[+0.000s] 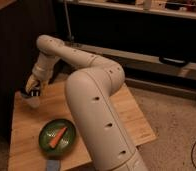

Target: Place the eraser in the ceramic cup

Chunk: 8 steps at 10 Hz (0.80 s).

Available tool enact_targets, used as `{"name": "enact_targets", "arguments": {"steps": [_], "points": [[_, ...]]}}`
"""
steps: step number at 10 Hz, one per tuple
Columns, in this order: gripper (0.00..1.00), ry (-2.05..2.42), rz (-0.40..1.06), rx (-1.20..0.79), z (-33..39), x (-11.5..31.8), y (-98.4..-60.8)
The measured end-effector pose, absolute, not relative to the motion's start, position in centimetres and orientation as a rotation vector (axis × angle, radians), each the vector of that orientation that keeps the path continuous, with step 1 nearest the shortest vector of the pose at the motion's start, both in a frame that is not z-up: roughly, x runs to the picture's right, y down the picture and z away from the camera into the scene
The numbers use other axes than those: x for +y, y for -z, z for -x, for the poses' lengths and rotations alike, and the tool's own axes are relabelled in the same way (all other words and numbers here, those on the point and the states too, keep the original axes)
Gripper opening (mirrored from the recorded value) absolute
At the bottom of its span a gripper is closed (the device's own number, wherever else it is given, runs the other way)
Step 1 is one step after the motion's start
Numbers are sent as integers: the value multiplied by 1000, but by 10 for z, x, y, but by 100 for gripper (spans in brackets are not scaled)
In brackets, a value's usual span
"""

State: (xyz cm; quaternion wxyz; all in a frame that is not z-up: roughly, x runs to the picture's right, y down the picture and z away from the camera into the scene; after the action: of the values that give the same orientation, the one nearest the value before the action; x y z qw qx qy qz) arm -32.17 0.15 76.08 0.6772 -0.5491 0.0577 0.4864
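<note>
My gripper point(35, 89) hangs over the far left part of the wooden table point(126, 112), at the end of the white arm point(91, 85). Directly under it stands the small white ceramic cup point(34, 102), partly covered by the gripper. The gripper is right above the cup or touching its rim; I cannot tell which. I cannot make out the eraser; it may be hidden at the gripper or inside the cup.
A round green plate point(46, 140) with an orange carrot point(57, 136) lies near the table's front left. A small grey-blue object point(52, 165) lies at the front edge. The big arm link covers the table's middle. Dark shelving runs along the back.
</note>
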Motion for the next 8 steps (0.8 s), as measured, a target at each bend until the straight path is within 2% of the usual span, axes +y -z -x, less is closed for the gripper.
{"name": "enact_targets", "arguments": {"steps": [3, 4, 8], "points": [[1, -1083, 1234, 132, 325, 2, -762], [5, -1078, 1229, 136, 325, 2, -763], [45, -1061, 1218, 147, 330, 2, -766]]}}
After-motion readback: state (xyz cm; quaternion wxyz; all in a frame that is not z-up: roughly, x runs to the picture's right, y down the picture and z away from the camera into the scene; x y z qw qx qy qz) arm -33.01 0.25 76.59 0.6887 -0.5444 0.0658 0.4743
